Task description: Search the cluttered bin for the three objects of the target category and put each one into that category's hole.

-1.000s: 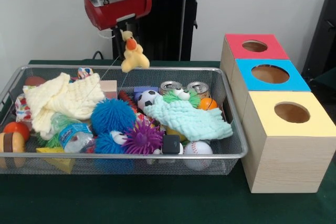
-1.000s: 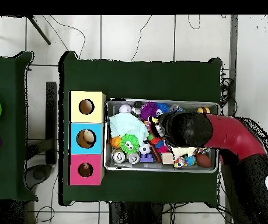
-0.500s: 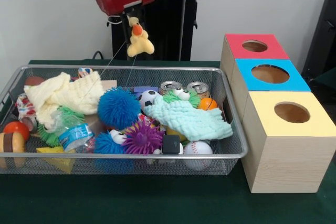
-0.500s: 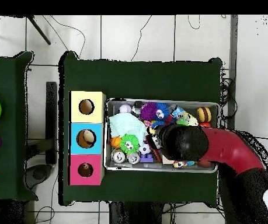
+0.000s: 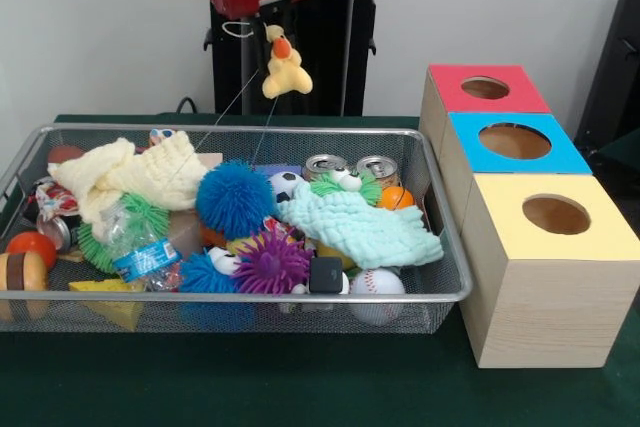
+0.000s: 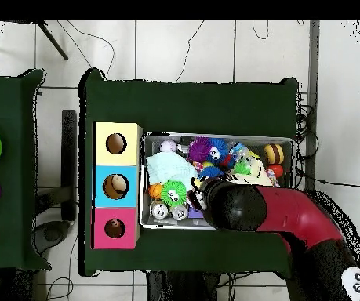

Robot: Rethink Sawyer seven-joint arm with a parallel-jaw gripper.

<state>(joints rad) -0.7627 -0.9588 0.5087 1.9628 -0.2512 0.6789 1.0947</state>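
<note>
On the green-clothed table before a pale wall, the gripper pinches the yellow duck hanging upright, beak toward the front edge, above the bin.

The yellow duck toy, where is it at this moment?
In the front view the yellow duck hangs in the air under the red arm's hand, above the far rim of the bin, left of the red-faced box.
</note>
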